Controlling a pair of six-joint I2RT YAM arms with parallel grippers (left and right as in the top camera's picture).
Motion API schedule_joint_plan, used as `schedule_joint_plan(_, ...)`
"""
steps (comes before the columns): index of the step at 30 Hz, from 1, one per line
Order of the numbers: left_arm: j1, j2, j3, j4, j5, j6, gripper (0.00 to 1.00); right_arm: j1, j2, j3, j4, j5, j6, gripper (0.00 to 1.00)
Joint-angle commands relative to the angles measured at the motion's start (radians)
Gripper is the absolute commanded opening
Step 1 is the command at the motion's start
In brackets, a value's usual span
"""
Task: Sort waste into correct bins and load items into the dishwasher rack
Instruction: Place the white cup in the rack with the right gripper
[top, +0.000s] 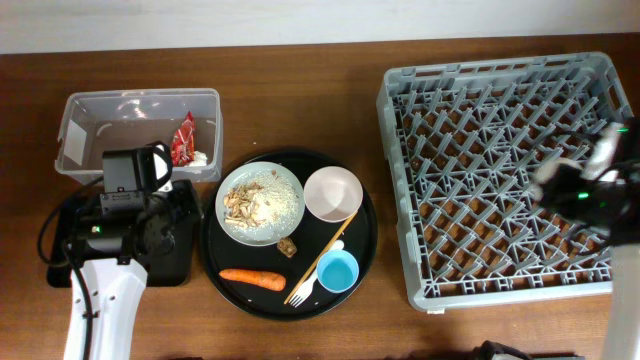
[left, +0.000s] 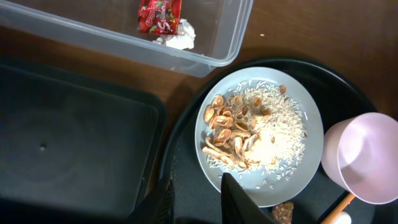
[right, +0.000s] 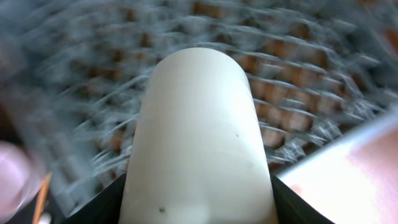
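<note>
My right gripper (right: 199, 208) is opening around a white cup (right: 199, 124) and hangs, blurred by motion, over the right side of the grey dishwasher rack (top: 480, 90). Pointing at the round tray's left edge beside the white plate (left: 292, 177), my left gripper (left: 199, 202) is open and holds nothing. Rice and food scraps (left: 249, 134) cover that plate. The red wrapper (left: 160, 14) and white tissue (left: 179, 37) lie in the clear tub (top: 80, 110). The black bin tray (left: 68, 137) sits under my left arm. On the round tray are a pink bowl (top: 332, 193), blue cup (top: 337, 270), carrot (top: 252, 278), brown lump (top: 287, 246), fork (top: 305, 287) and chopstick (top: 325, 255).
The large round black tray (top: 215, 270) stands between the bins and the rack. The rack's high walls and upright pegs rise on the right. Bare wooden table (top: 300, 90) shows along the back and front.
</note>
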Motion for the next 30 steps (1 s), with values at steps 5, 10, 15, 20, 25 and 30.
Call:
schedule_joint_plan(5,0.004,-0.008,0.001,-0.023,-0.011,0.016,0.25,-0.363,0.173,0.021,0.046,0.035,0.100,0.57)
schedule_joint_plan(10,0.004,-0.008,0.001,-0.045,-0.010,0.016,0.25,-0.404,0.283,0.021,0.095,0.035,0.140,0.57)
schedule_joint_plan(15,0.004,-0.008,0.000,-0.054,-0.010,0.016,0.25,-0.404,0.362,0.021,0.153,0.047,0.140,0.57)
schedule_joint_plan(20,0.004,-0.008,0.000,-0.056,-0.010,0.016,0.25,-0.403,0.420,0.021,0.184,0.040,0.140,0.73)
schedule_joint_plan(25,0.004,-0.008,0.000,-0.056,-0.010,0.016,0.35,-0.403,0.444,0.021,0.186,-0.020,0.140,0.86)
schedule_joint_plan(30,0.004,-0.009,0.000,-0.045,0.024,0.017,0.42,-0.403,0.418,0.021,0.150,-0.117,0.136,0.82)
